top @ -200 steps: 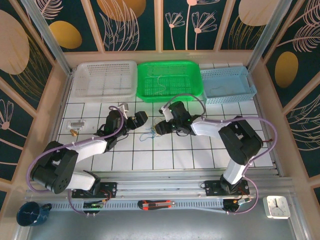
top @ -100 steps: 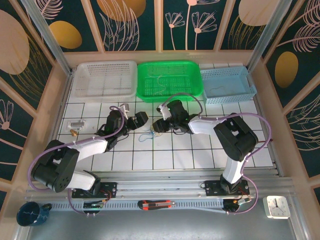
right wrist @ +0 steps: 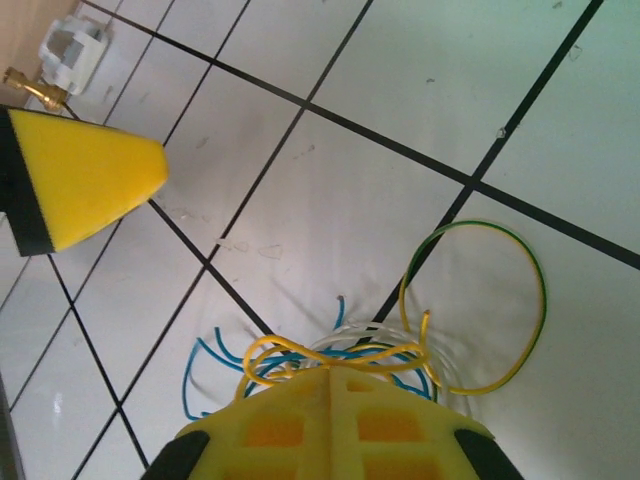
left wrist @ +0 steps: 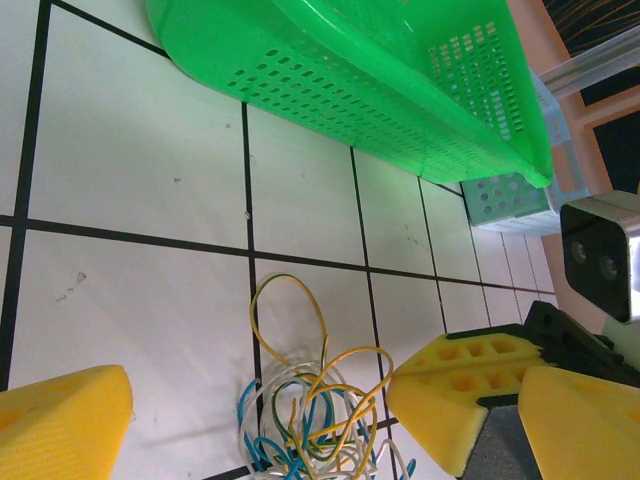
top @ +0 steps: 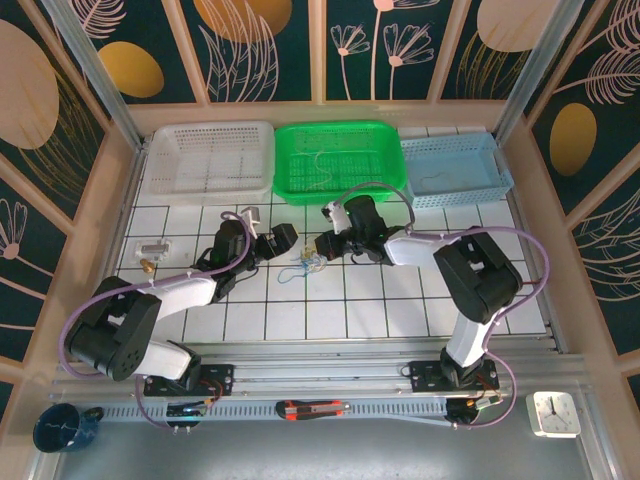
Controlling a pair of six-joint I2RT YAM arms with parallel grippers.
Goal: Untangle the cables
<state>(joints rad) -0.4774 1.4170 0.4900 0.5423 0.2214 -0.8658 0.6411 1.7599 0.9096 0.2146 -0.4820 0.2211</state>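
Nearest us, both arms reach from the near edge toward the middle of the surface (top: 400,310). There the cables (top: 304,265) lie as a small clump of blue, yellow and whitish strands.

A second ago the right claw (top: 320,256) stood half open beside that clump. It has since closed. Its wrist view shows the pads (right wrist: 335,420) pressed together, with a yellow strand bowed across their tip and blue ones running in under them. So the right claw is now clenched on the cables, at the side of the clump toward the right edge. The pads hide the pinch, so we cannot tell how many strands it caught. The clump sits no closer to that claw than before.

The left claw (top: 287,240) has not changed. It is released, with jaws wide, just toward the left edge from the clump and touching no strand.

We judge that the grasp is made and the pulling apart comes next. The left claw would need to take another strand, or pin the clump, while the right draws away.

Along the far edge stand the white basket (top: 210,127), green basket (top: 340,126) and blue basket (top: 450,141).
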